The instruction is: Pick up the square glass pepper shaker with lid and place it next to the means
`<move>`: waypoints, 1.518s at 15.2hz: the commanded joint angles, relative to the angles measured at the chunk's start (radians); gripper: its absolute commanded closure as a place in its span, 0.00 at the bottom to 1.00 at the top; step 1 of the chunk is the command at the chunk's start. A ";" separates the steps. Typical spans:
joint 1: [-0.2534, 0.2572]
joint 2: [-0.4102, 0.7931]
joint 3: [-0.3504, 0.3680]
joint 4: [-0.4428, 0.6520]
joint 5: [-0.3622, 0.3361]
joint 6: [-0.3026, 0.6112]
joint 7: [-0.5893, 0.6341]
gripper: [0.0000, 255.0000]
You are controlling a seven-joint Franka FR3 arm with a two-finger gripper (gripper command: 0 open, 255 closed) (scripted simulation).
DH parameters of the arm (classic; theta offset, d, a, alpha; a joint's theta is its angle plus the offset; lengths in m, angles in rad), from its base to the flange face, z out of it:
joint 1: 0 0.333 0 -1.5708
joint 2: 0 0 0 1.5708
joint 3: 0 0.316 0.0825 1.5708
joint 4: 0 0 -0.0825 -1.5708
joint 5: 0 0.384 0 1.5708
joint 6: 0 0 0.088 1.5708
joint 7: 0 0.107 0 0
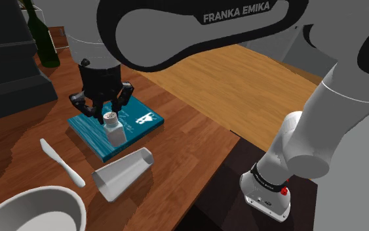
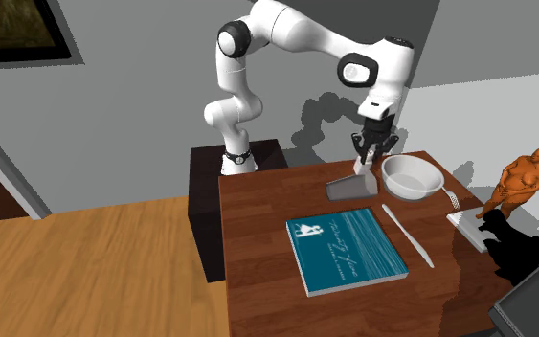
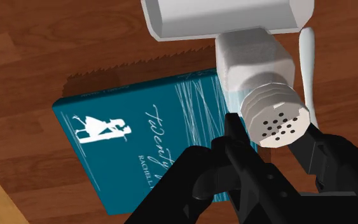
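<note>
Here, your open room is bare wood on the worktop (image 1: 183, 144) along its floor-side edge. From the shoulder view's left come a bowl (image 1: 38, 190), knife (image 1: 61, 164), teal book (image 1: 88, 131) and tipped cup (image 1: 120, 172), crowding the stand-side edge. Your hand (image 1: 105, 108) points down, clamped on the lid of the shaker (image 1: 115, 133), held clear of the worktop near book and cup.

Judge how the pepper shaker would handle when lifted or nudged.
The pepper shaker looks rigid and smooth-sided, so likely slippery in the gripper. Tall on a narrow square base, it may tip if nudged, but should not roll.
</note>
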 commanded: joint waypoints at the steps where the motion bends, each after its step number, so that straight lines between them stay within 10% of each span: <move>1: 0.000 0.004 0.000 -0.025 -0.003 0.028 0.004 1.00; 23: 0.010 0.100 -0.010 -0.216 -0.076 0.300 0.067 1.00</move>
